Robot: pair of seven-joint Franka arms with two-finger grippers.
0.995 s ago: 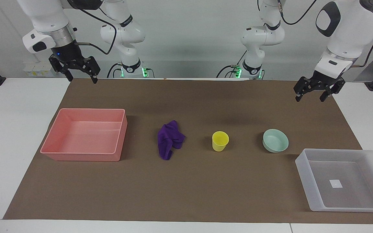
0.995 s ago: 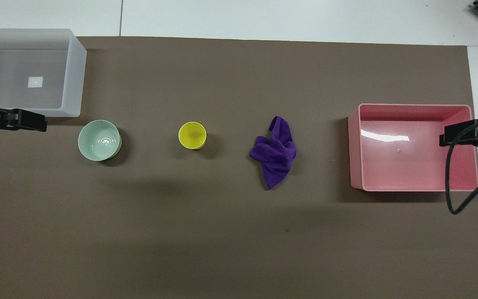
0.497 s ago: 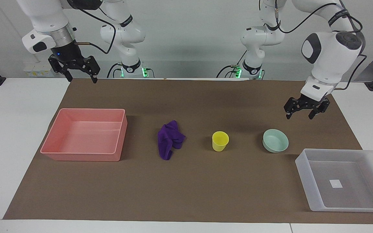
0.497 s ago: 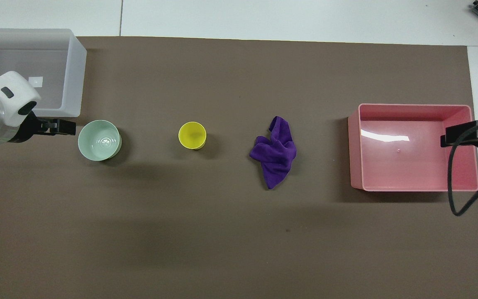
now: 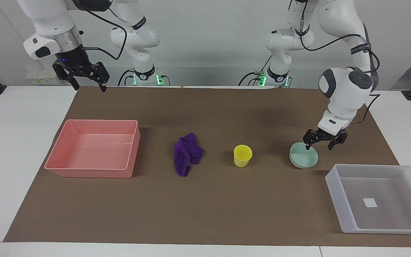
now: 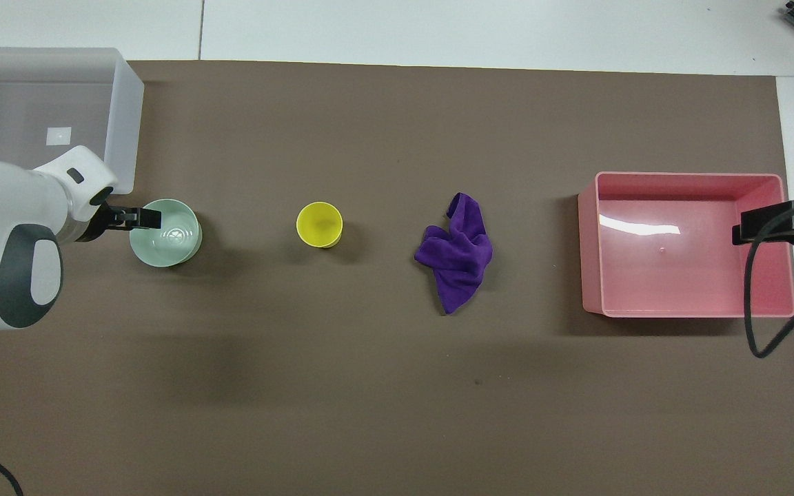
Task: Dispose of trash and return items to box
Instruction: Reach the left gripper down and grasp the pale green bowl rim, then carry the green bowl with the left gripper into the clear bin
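Brown mat (image 5: 205,214) covers the middle of the white bench (image 5: 13,142); task things sit in a row across it, all well apart.

Nearest the robots: right gripper (image 5: 86,84) hangs high over the mat corner at the right arm's end, fingers apart, holding nothing, that arm waiting; in the overhead view it overlaps the pink tray at about 3 o'clock of it (image 6: 759,227).

Left gripper (image 5: 320,145) is low at the mint-green bowl (image 5: 303,157), fingers apart; one fingertip reaches over the bowl's rim at about 1 o'clock in the facing view, the other stands outside the rim; cannot tell whether either touches; nothing held; in the overhead view the gripper (image 6: 136,218) comes in at the bowl's 9 o'clock edge (image 6: 169,238).

Row, from the left arm's end: bowl; yellow cup (image 5: 242,155) upright, mouth up, (image 6: 319,224); purple rag (image 5: 187,154) crumpled flat on the mat, (image 6: 459,256); pink tray (image 5: 95,148), nothing in it, at the right arm's end.

Farthest from the robots: translucent whitish box (image 5: 380,198) at the left arm's end, just beside the bowl but apart, at 5 o'clock of it in the facing view; white sticker (image 5: 370,202) on its bottom, nothing else in it; overhead shows it at the mat's top corner (image 6: 125,124).
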